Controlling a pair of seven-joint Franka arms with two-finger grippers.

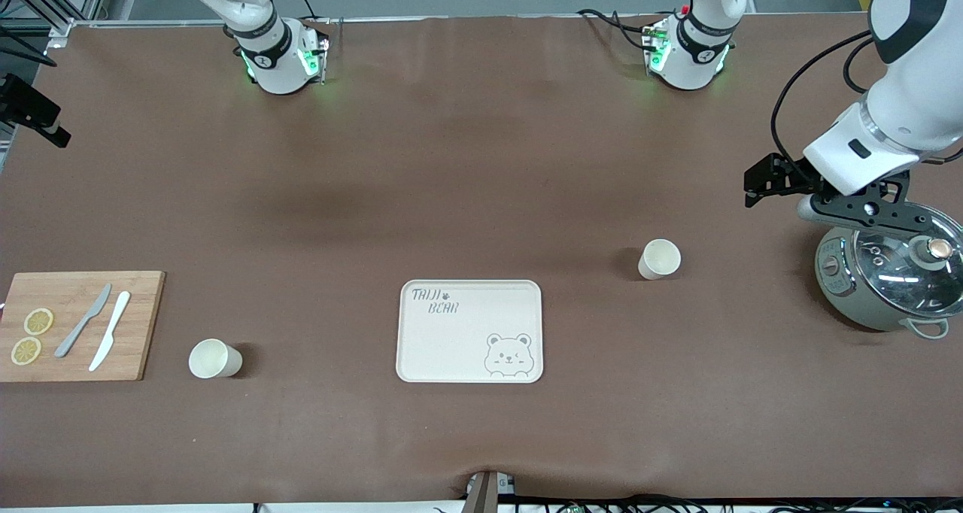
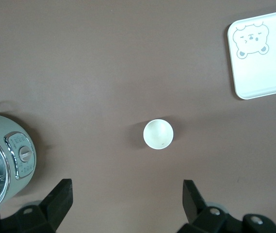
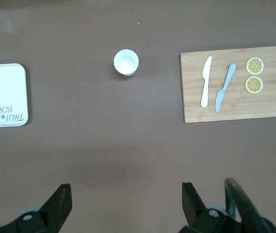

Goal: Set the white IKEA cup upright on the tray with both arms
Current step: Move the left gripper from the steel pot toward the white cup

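Observation:
Two white cups stand mouth up on the brown table. One cup [image 1: 660, 259] is toward the left arm's end and also shows in the left wrist view [image 2: 158, 134]. The other cup [image 1: 214, 359] is toward the right arm's end, beside the cutting board, and shows in the right wrist view [image 3: 126, 62]. The cream tray [image 1: 469, 331] with bear drawing lies between them, with nothing on it. My left gripper [image 1: 865, 206] [image 2: 126, 201] hangs open and empty over bare table beside a pot, apart from its cup. My right gripper [image 3: 126, 204] is open and empty, high over bare table; the front view shows it at the left edge.
A grey-green pot with a glass lid [image 1: 891, 276] stands at the left arm's end. A wooden cutting board [image 1: 79, 325] at the right arm's end holds two knives and two lemon slices. The tray's corners show in both wrist views [image 2: 264, 53] [image 3: 4, 94].

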